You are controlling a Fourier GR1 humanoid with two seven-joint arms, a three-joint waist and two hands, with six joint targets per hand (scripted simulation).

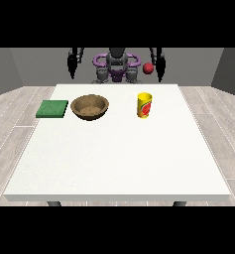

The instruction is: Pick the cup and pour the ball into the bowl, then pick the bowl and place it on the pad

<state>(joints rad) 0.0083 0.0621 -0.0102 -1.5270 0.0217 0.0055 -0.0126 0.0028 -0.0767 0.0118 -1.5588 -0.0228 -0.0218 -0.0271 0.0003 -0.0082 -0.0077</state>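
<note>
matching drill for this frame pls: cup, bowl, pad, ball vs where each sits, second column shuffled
Things:
1. cup
2. bowl
3. pad
4. ball

Places:
A. on the table near its left edge
B. in the air above the cup
C. upright on the table, right of centre
D. on the table between the pad and the cup

Pairs: 1-C, 2-D, 3-A, 4-B

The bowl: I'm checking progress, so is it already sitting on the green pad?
No, the bowl stands on the white table beside the green pad, not on it.
</note>
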